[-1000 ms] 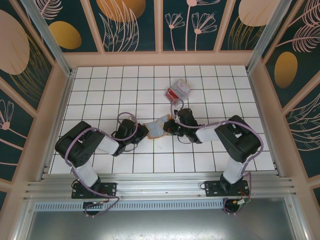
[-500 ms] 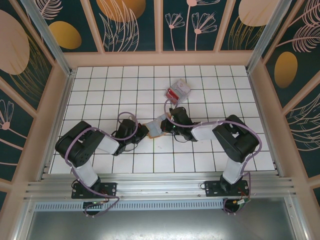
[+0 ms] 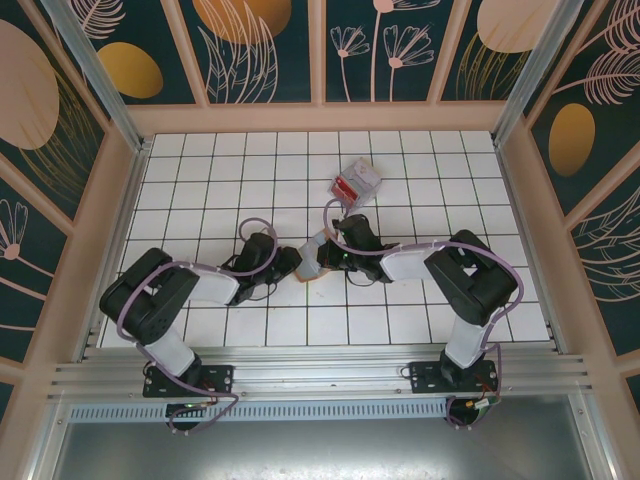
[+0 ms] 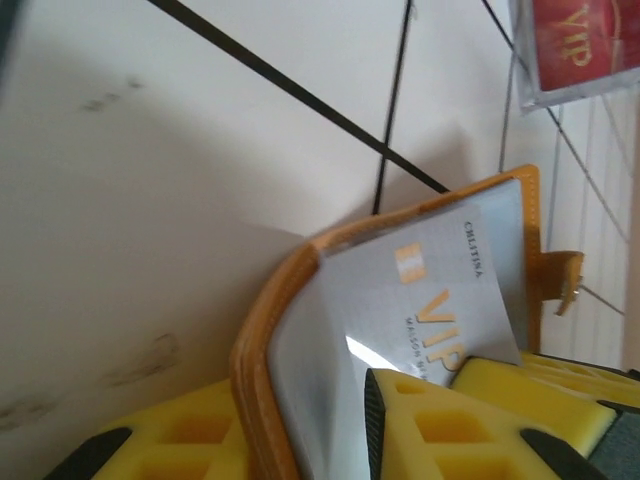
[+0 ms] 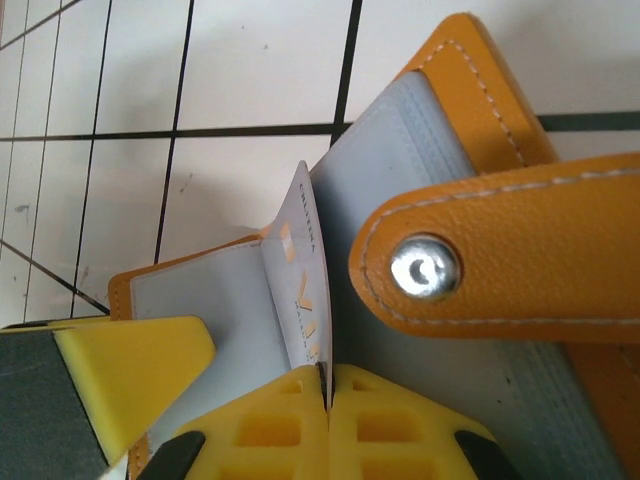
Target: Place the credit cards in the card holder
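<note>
At the near edge of the white tiled table [image 3: 250,160] the two arms reach in toward each other, and their grippers meet over the middle tiles. The left gripper [image 4: 312,415] has its yellow fingers parted. The orange cover of the card holder [image 4: 262,330] runs up between them, lying against one finger, while a strip of grey lining shows bare before the other, so this gripper is slack, not clamped.

The right gripper [image 5: 325,385] is clenched on a whitish card [image 5: 300,285]; its two yellow fingers press together with the card's near edge pinched in the seam. The card stands on edge inside the open card holder, between the two grey-lined halves, with gold letters on its face. From the left wrist, the same card leans against the lining, and its far edge reaches almost to the holder's rim. The holder's orange strap [image 5: 520,250], with a silver snap [image 5: 425,270], crosses above one half.

Farther out, a clear box [image 3: 357,181] lies on the table, apart from the holder, with a red card [image 4: 585,40] inside it.
</note>
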